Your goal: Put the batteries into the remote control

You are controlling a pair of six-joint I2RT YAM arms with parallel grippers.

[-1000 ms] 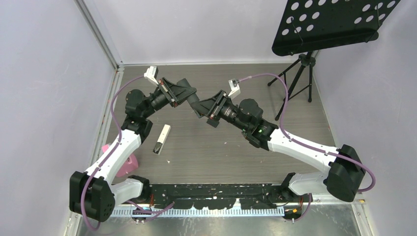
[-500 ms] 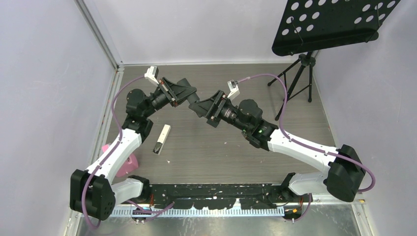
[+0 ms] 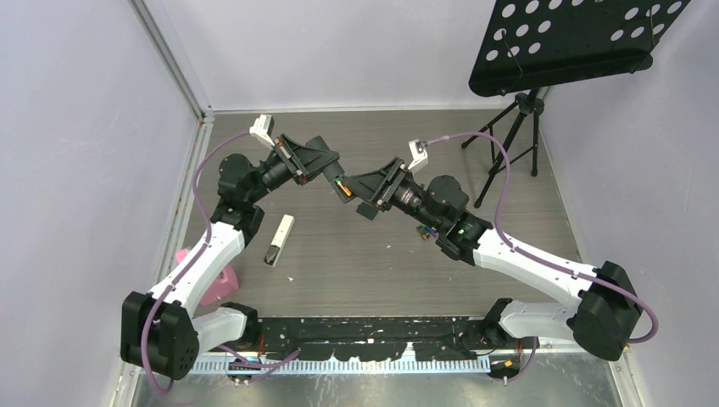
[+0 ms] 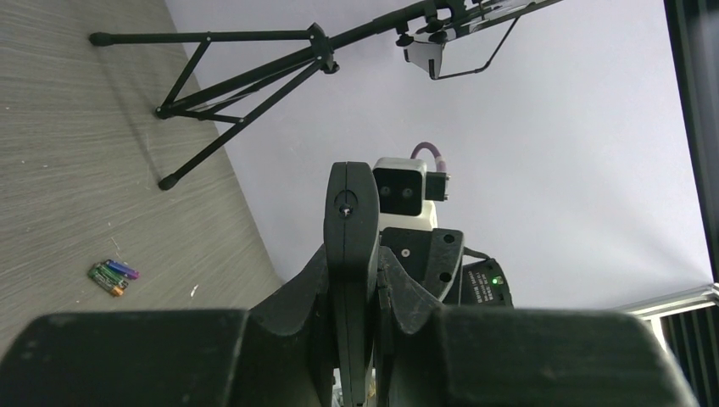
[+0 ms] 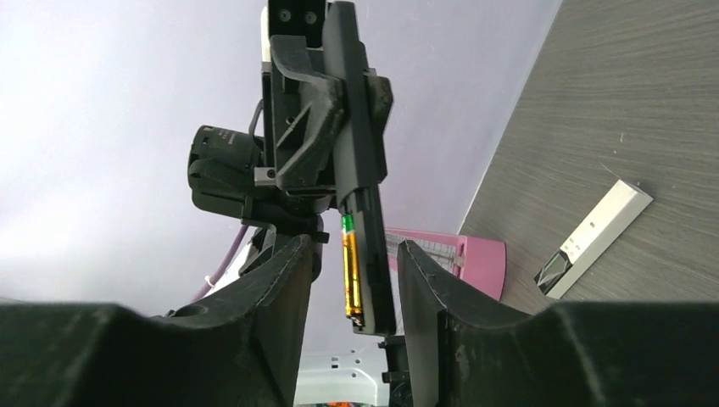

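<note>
1. So, the left gripper (image 3: 329, 166) is clamped on a black remote control (image 5: 359, 161) and holds it up in the air over the middle of the table (image 3: 381, 271), one end sticking out toward the other arm.
2. One battery (image 5: 348, 278) sits in the remote's open compartment. It's orange-gold with a green end, lying lengthwise near the free end of the remote. There's print on it, but it's way too small to read.
3. The right gripper (image 3: 348, 186) is right up at that free end with its fingers (image 5: 284, 297) spread apart, the remote's end between them. From its wrist cam the remote shows in the gap. I can't tell whether they touch.
4. The loose batteries (image 4: 113, 277) lie bunched together on the wood-grain table, under the right arm and well away from the remote. I make out purple-blue, green and orange-gold, and can't read any brand.
5. A white bar with a dark end (image 3: 278, 240) lies flat on the table beside the left arm. Something pink (image 3: 219, 284) sits at the left edge.
6. A black music stand (image 3: 576, 38) stands on its tripod at the far right corner.
</note>
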